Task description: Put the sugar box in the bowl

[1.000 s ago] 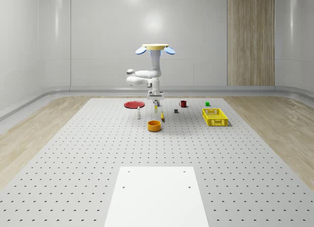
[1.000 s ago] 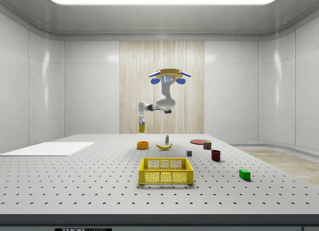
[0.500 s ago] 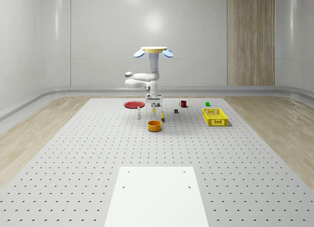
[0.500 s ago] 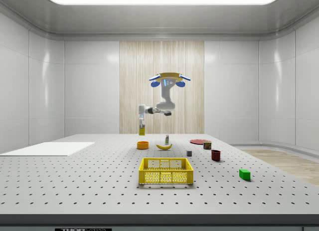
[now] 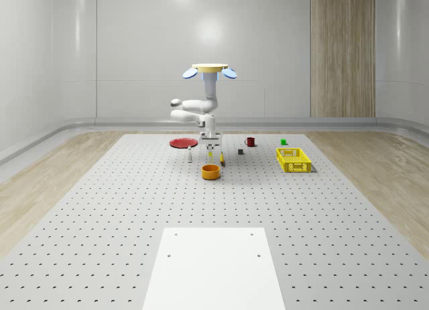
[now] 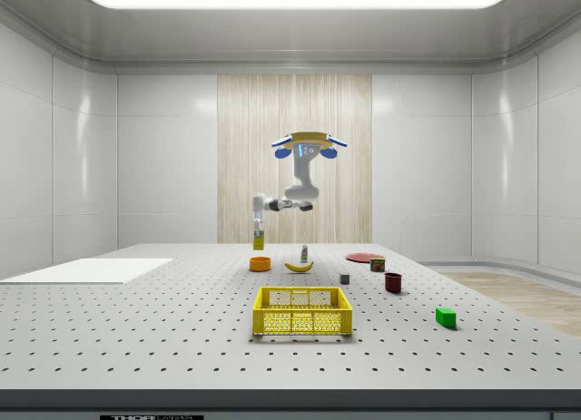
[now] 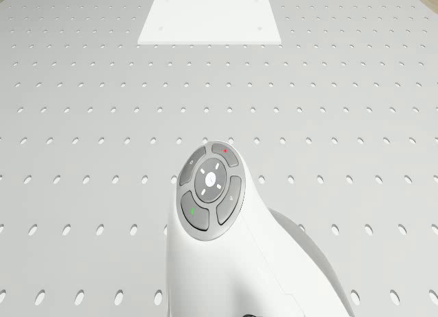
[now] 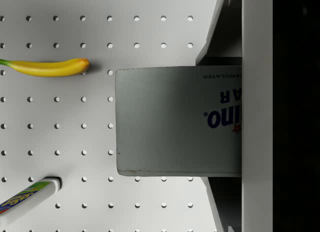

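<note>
The desk is a perforated grey plate with 1 white panel on it at the near edge of the whole-scene view. The drone hovers in the air above the far half of the desk, its arm folded downward. The tool points straight down and is closed on the sugar box, which hangs upright, clear of the desk, just above the orange bowl; in the side view the box sits directly over the bowl without touching it. In the wrist view the box is clamped between 2 fingers.

The yellow basket stands toward the whole-scene view's right edge of the desk. A red plate lies near the far edge. A banana and a marker-like bottle lie on the desk near the bowl. A red mug, a small dark block and a green block sit apart toward the far edge.
</note>
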`<state>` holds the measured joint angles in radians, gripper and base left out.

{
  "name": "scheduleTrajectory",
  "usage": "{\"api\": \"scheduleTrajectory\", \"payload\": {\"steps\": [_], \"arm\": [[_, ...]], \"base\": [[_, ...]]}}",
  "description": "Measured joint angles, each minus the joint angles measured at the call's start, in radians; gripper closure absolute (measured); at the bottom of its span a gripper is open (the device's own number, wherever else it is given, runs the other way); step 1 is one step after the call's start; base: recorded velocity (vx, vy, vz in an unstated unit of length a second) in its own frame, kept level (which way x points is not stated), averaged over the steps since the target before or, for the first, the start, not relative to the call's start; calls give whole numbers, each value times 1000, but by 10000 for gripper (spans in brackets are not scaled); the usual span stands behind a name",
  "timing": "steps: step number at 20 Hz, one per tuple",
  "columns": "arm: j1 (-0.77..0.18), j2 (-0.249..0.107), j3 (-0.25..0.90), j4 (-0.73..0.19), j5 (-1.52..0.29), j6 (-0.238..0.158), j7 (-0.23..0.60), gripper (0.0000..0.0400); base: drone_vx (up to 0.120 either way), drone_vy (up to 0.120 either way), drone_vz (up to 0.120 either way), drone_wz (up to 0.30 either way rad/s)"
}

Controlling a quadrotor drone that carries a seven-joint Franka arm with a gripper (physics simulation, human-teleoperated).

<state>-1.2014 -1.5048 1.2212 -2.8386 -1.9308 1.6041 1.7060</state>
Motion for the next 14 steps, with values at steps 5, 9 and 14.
{"api": "scheduleTrajectory", "payload": {"steps": [5,9,14], "arm": [[-14,2,-79,28,-75,31,-1,234],[-25,9,-134,51,-128,51,-3,234],[-37,22,-194,82,-187,72,-6,234]], "base": [[0,0,0,0],[0,0,0,0],[0,0,0,0]]}}
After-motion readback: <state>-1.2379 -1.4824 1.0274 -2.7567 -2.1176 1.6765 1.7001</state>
